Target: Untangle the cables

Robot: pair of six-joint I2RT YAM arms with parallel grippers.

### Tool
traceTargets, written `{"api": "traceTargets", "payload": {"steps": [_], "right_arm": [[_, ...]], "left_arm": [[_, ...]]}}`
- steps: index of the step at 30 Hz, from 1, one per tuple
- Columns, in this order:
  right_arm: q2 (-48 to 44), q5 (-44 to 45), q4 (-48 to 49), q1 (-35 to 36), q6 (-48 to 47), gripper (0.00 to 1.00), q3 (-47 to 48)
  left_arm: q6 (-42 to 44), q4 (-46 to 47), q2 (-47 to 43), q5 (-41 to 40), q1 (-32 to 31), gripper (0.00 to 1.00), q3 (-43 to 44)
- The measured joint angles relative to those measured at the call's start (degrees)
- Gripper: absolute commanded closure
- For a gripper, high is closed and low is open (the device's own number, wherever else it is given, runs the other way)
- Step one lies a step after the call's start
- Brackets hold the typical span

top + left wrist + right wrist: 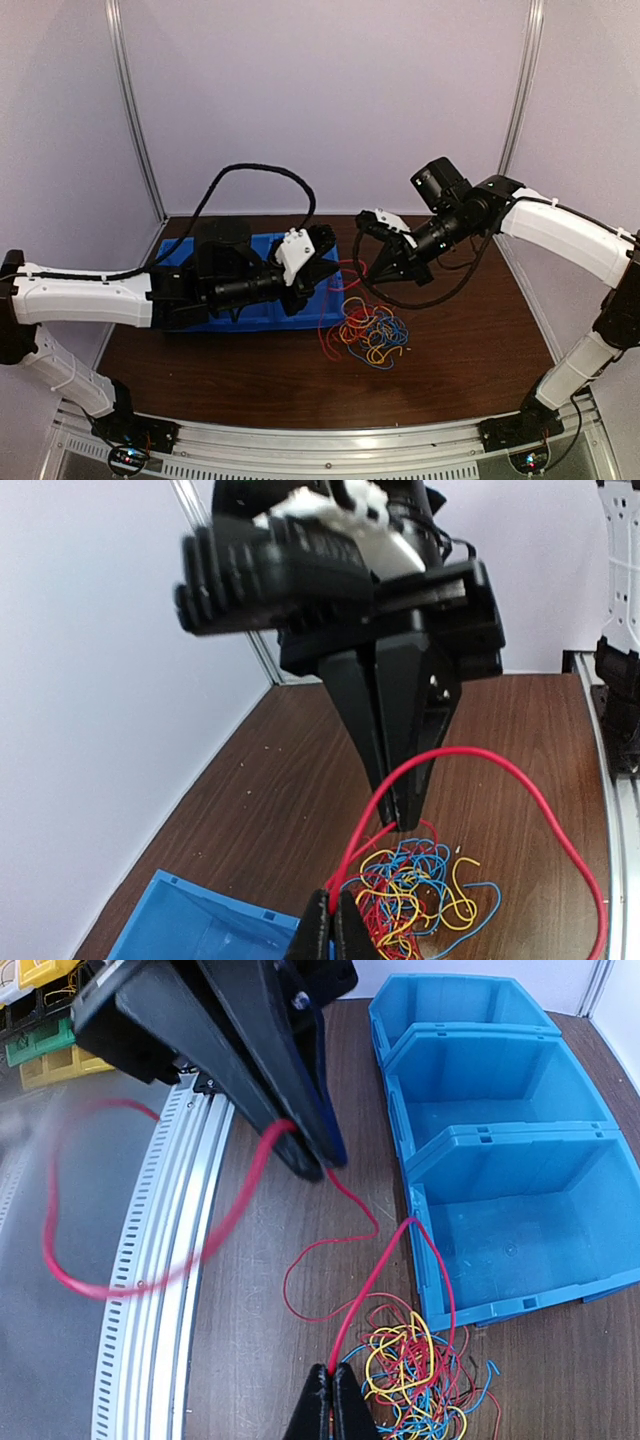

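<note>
The cables are a loose tangle [372, 335] of red, light blue and yellow-orange wires on the brown table, in front of the blue bin. It also shows in the left wrist view [420, 890] and the right wrist view [420, 1385]. One long red cable [364, 829] is lifted out of it and runs between both grippers, also seen in the right wrist view [368, 1293]. My left gripper [330, 920] is shut on this red cable above the bin's corner. My right gripper [330, 1405] is shut on the same cable, just above the tangle. In the top view the left gripper [335, 262] and right gripper [380, 268] face each other closely.
A blue three-compartment bin [250, 310] lies under the left arm, its end wall [500, 1305] beside the tangle. A slack red loop [585, 870] hangs toward the metal rail [170, 1260] at the near edge. Yellow and green bins [40, 1020] sit beyond the rail. White walls enclose the table.
</note>
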Motion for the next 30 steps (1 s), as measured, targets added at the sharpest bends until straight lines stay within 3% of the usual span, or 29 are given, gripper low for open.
{"api": "traceTargets", "payload": {"steps": [9, 12, 17, 20, 24, 30], "right_arm": [[0.44, -1.22, -2.84, 0.35, -2.10, 1.00, 1.27], [1.18, -1.27, -4.13, 0.81, -3.04, 1.00, 1.49], [1.86, -1.18, -4.63, 1.09, -3.30, 1.00, 1.44], [1.97, -0.98, -4.50, 1.11, -3.39, 1.00, 1.44], [3.13, -0.87, -4.55, 1.14, -4.26, 1.00, 1.42], [4.74, -1.01, -4.96, 1.20, -5.35, 1.00, 1.36]], "left_arm": [[5.20, -2.56, 7.39, -0.76, -0.02, 0.90, 1.27], [5.99, -2.27, 7.37, -1.22, -0.02, 0.99, 1.33], [6.69, -2.10, 6.25, -1.20, -0.02, 1.00, 1.29], [6.69, -1.79, 3.50, -1.20, -0.02, 0.92, 0.20], [5.27, -0.09, -1.73, -1.36, -0.02, 0.71, -3.89], [1.57, 3.41, -4.46, -0.59, -0.02, 0.61, -10.23]]}}
